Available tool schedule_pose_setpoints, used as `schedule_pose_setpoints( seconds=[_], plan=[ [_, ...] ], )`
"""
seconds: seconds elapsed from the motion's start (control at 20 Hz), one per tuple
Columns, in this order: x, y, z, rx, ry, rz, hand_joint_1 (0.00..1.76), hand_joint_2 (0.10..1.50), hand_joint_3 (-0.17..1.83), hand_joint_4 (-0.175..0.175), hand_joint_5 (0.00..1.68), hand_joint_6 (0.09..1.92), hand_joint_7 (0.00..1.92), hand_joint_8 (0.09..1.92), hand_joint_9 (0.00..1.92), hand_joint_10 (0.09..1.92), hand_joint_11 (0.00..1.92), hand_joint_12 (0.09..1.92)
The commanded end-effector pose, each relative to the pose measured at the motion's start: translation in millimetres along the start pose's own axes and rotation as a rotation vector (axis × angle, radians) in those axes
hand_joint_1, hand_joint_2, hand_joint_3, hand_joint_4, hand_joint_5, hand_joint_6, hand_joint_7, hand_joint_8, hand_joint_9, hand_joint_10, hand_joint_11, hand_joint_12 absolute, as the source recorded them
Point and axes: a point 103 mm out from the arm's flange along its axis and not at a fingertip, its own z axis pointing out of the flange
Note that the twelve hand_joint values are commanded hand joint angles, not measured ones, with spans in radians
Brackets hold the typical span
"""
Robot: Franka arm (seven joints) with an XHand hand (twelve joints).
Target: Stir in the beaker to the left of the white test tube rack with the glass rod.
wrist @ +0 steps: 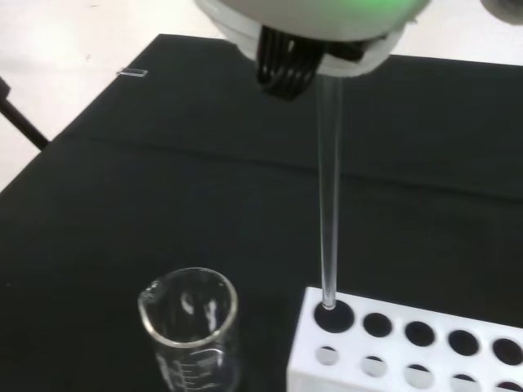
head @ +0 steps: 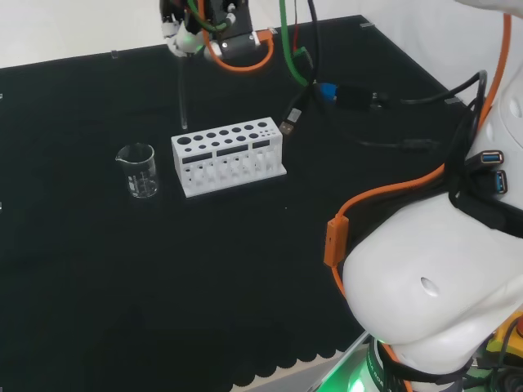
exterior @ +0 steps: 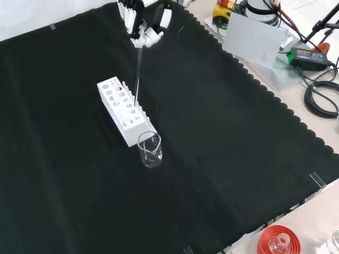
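Wrist view shows the glass rod point(wrist: 329, 204) hanging upright, its tip at the corner hole of the white rack point(wrist: 409, 347), pinched by the hand point(exterior: 143, 29). In the head view the beaker point(head: 138, 170) stands at the rack's nine o'clock. Lift the rod clear first, carry it over the rim, then lower it centrally to avoid tipping the glass.

beaker point(head: 138, 170) just left of rack point(head: 228, 155) in head view; rod point(wrist: 329, 196) above rack's end hole
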Motion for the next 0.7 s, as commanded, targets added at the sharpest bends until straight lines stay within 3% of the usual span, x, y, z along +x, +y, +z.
schedule_pose_setpoints(
  seconds=[0.05,0.7],
  plan=[
    [28.0,9.4,3.3,0.003,0.019,-0.046,1.32,0.65,0.73,-0.175,1.11,0.73,1.31,0.89,1.79,0.41,1.62,0.65],
    [51.3,20.5,3.4,0.02,0.008,-0.084,1.32,0.66,0.73,-0.175,1.11,0.73,1.31,0.89,1.79,0.4,1.62,0.65]
  ],
)
